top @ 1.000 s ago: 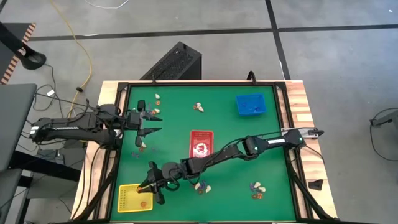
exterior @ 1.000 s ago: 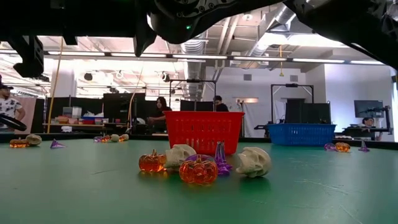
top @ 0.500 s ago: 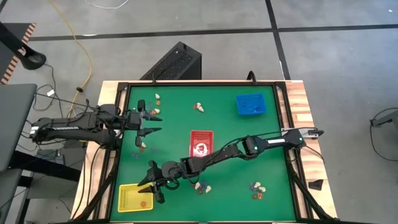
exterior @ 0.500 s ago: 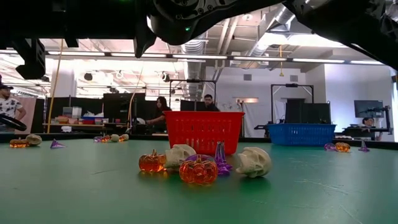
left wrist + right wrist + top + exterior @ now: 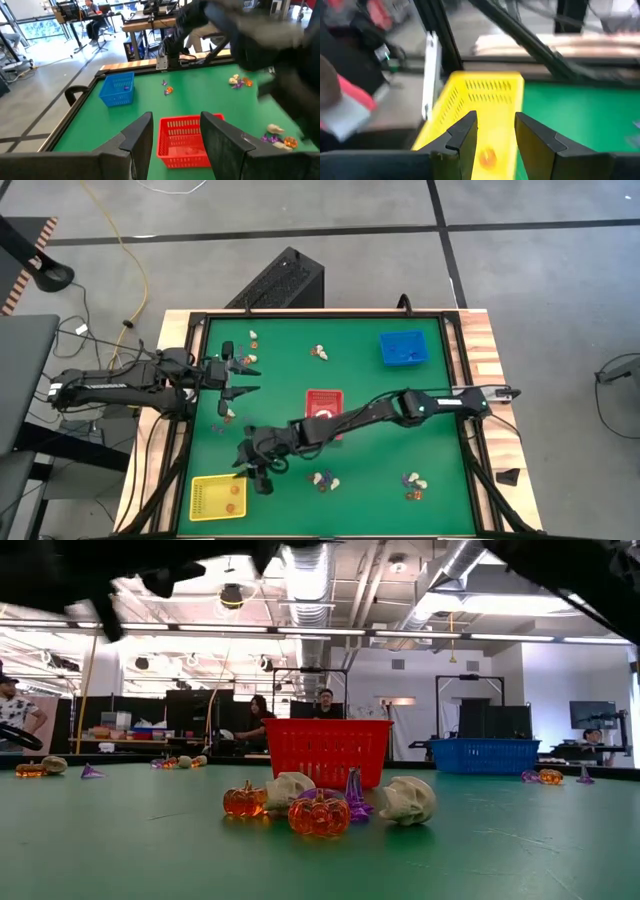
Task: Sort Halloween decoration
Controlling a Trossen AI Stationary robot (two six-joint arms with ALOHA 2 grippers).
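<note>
High view puts the right gripper (image 5: pixel 256 470) just beyond the far right corner of the yellow slotted plastic tray (image 5: pixel 204 501), its dark fingers (image 5: pixel 464 134) spread apart and holding nothing. Two small orange trinkets lie inside that tray. Beyond it, the left gripper (image 5: pixel 246 378) hangs over the table's left side, fingers parted and empty, near a few scattered trinkets (image 5: pixel 226 414). At mid-table stands the red slotted tray (image 5: pixel 322 397), and the blue slotted tray (image 5: pixel 403 348) sits far right. A cluster of orange pumpkins, cream skulls and a purple piece (image 5: pixel 330 802) lies near the front, right of the yellow tray.
</note>
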